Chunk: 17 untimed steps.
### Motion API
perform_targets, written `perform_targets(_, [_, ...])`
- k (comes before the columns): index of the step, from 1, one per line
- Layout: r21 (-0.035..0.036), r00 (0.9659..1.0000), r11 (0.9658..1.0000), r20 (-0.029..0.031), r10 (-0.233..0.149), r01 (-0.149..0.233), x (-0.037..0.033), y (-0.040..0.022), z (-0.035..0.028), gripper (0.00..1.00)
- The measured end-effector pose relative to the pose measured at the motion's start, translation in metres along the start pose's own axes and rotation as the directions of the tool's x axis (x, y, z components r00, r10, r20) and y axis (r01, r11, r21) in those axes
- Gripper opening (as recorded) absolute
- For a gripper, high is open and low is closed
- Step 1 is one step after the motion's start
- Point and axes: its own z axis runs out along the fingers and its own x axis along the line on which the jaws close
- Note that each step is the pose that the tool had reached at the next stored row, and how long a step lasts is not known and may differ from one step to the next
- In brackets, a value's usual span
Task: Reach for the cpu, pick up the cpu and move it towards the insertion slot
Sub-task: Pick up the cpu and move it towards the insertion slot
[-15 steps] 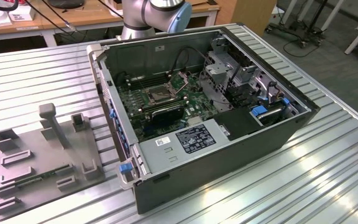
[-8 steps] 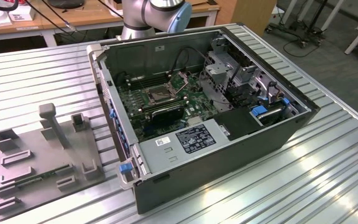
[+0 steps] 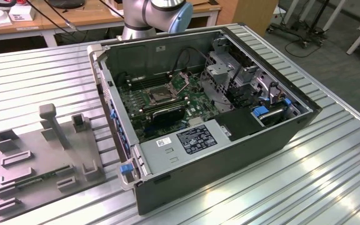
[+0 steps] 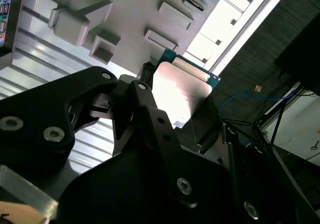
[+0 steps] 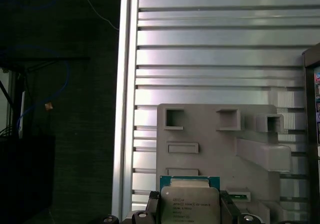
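The ribbed metal table (image 3: 330, 178) carries an open computer case (image 3: 230, 159) and, towards the exterior view's left, a grey holder (image 3: 36, 159). The arm (image 3: 155, 14) rises behind the case. Inside the case lies the green board (image 3: 196, 96), and on it the slot (image 3: 159, 95), a silvery frame with a dark centre, hemmed in by cables and a metal drive cage.

In both wrist views the cpu (image 5: 190, 201) (image 4: 180, 89) sits between the black fingers (image 5: 151, 206), which are clamped on its two opposite edges. It looks lifted clear of the holder (image 5: 215, 134) below it, so it is well apart from the slot.

The grip is on thin edges only, so a jolt or a quick turn could tilt the chip or let it slip out. The way in is also tight. A low pass could catch the case wall, and a skewed approach could foul the cables beside the slot.
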Motion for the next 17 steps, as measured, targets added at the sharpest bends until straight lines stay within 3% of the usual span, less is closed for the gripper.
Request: perform_targets(17, [-0.0006,1.0,1.0,-0.0001,0.0,0.0,0.0,0.0002,-0.0035,0.54])
